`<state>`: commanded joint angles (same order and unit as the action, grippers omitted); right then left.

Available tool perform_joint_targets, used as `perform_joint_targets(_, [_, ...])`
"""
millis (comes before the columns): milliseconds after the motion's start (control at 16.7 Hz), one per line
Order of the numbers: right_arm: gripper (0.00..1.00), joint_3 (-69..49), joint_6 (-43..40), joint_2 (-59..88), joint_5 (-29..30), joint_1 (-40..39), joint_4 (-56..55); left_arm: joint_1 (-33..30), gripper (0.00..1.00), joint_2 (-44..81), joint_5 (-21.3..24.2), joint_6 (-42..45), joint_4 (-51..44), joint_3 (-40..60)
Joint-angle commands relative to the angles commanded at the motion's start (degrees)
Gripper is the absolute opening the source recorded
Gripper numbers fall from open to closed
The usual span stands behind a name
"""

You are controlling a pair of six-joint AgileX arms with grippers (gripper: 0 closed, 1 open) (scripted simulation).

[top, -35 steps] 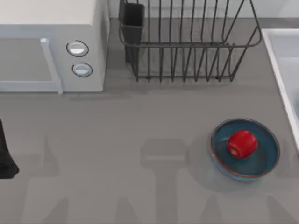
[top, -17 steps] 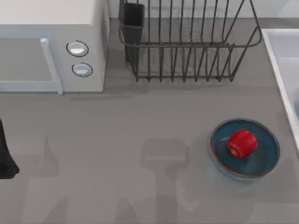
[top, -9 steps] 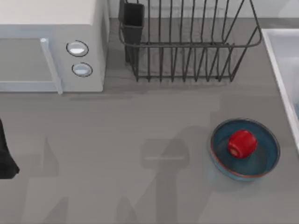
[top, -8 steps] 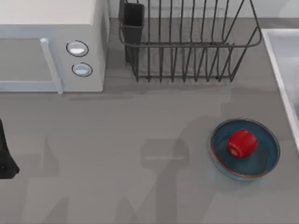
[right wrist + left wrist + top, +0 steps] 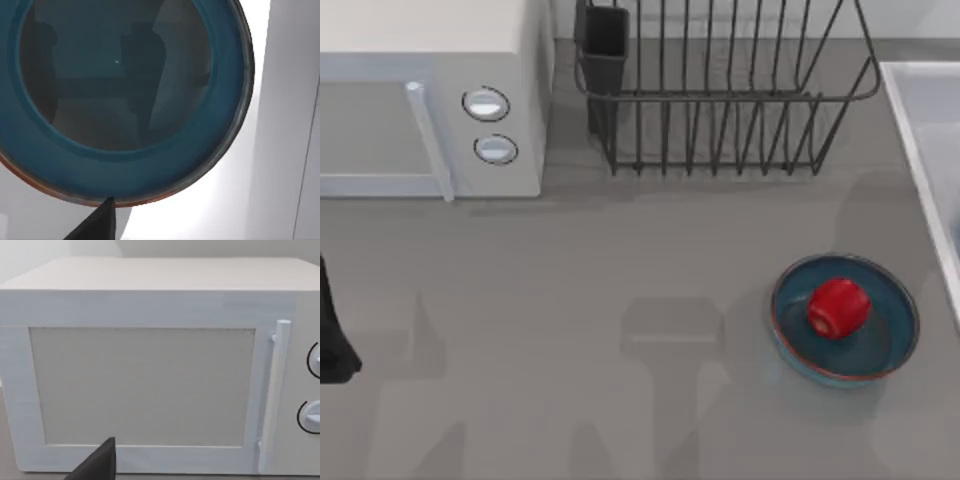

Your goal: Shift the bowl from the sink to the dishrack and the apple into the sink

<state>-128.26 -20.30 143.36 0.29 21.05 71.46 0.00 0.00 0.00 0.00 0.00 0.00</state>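
Two look-alike bowls: target bowl (image 5: 125,100) lying empty in the sink (image 5: 280,125), right under right gripper (image 5: 102,220); finger state impossible to tell. Best to drop straight onto near rim, pinch wall, lift level. Apple (image 5: 838,307) resting in table bowl (image 5: 880,345). Left arm parked facing microwave (image 5: 150,370).

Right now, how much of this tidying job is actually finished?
Nothing looks finished. The dishrack holds no bowl, and the apple sits in a second bowl on the table. The right wrist view looks down on the bowl in the sink. Both moves remain.
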Motion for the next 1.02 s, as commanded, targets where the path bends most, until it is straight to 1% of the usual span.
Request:
perform_joint_targets(240, [1.0,-5.9,-0.3,3.8,-1.9,1.1,0.2,0.0,1.0,0.0,0.0,0.0,0.0,0.0])
perform_joint_targets(600, [1.0,-5.6,-0.3,3.7,-1.8,0.8,-0.1,0.0,1.0,0.0,0.0,0.0,0.0,0.0])
perform_joint_targets(720, [1.0,-4.4,-0.1,4.9,-1.9,0.8,-2.2,0.0,1.0,0.0,0.0,0.0,0.0,0.0])
perform_joint_targets(1020, [1.0,0.5,0.1,10.3,-1.8,0.7,-13.2,0.0,1.0,0.0,0.0,0.0,0.0,0.0])
